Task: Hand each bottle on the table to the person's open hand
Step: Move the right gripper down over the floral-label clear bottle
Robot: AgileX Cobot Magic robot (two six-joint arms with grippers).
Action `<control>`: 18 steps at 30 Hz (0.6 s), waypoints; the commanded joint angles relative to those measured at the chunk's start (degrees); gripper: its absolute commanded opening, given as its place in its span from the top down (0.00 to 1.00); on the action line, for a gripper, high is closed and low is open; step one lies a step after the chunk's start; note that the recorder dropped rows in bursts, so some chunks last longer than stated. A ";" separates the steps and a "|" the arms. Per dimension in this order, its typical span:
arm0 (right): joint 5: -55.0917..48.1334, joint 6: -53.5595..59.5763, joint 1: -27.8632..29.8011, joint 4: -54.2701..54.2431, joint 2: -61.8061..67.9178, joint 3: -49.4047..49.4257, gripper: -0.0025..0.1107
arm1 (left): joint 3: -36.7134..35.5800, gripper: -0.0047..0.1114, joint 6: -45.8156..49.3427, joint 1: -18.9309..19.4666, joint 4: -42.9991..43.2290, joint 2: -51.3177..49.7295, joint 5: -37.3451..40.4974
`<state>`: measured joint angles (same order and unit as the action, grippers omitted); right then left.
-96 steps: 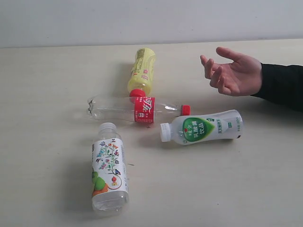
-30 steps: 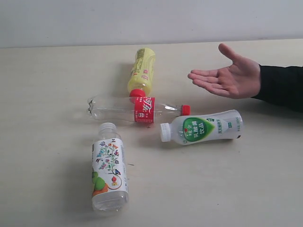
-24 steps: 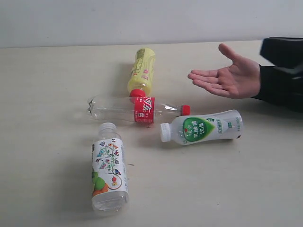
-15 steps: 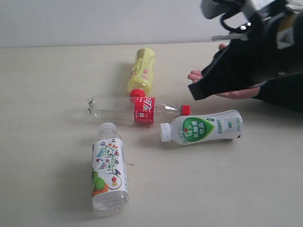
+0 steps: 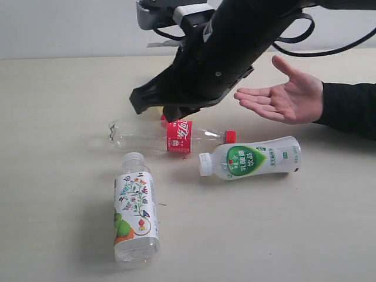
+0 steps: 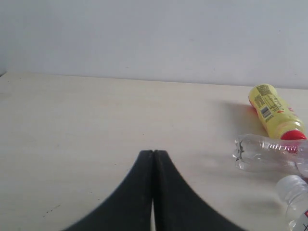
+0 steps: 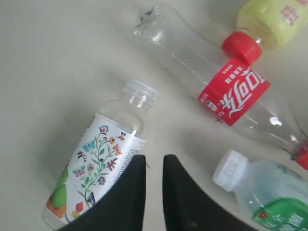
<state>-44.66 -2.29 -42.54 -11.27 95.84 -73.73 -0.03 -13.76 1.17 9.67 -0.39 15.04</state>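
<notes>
right gripper (image 7: 154, 160) jaws slightly parted, empty | near-left floral bottle (image 7: 103, 163) slick, rolls easily, possibly holds liquid | grip across labelled mid-body

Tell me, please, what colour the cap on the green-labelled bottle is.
White: the cap of the green-labelled bottle shows best in the exterior view.

Bottles (image 5: 249, 160) lie on the table (image 5: 53, 106), mostly left of the person's open hand (image 5: 285, 97).
</notes>
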 commanded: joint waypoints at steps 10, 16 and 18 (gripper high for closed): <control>-7.32 2.87 -6.09 -4.57 12.55 -8.64 0.32 | 0.03 0.96 0.12 -0.26 0.14 0.39 -0.35; -6.36 -7.28 -9.46 0.64 16.72 -11.19 0.27 | 0.03 0.96 0.12 -0.26 0.14 0.39 -0.35; -6.11 -13.56 -10.17 5.41 17.82 -11.82 0.27 | 0.03 0.96 0.12 -0.26 0.14 0.39 -0.35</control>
<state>-51.60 -7.88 -51.84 -11.65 112.43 -84.45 -0.03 -13.76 1.17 9.67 -0.39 15.04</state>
